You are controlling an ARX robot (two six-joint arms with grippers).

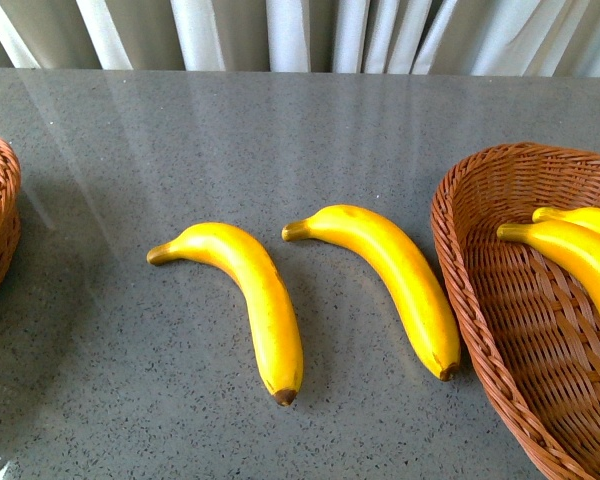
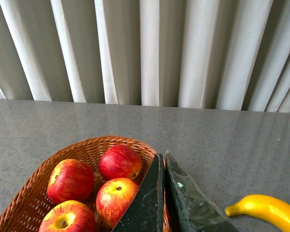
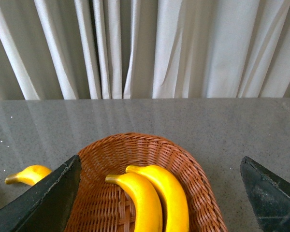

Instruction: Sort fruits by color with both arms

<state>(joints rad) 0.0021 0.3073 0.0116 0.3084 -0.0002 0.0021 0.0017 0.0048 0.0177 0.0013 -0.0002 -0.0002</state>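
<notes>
Apples (image 2: 70,180) fill left basket (image 2: 111,140); two bananas (image 3: 145,200) in right basket (image 3: 135,137).

We can read no text, label, brand, number or sign in any view. The bananas (image 1: 250,285), the apples (image 2: 70,180), the baskets (image 1: 500,300), the table (image 1: 100,200), the curtain (image 2: 150,48) and the black fingers (image 2: 145,205) show no legible marks.
</notes>
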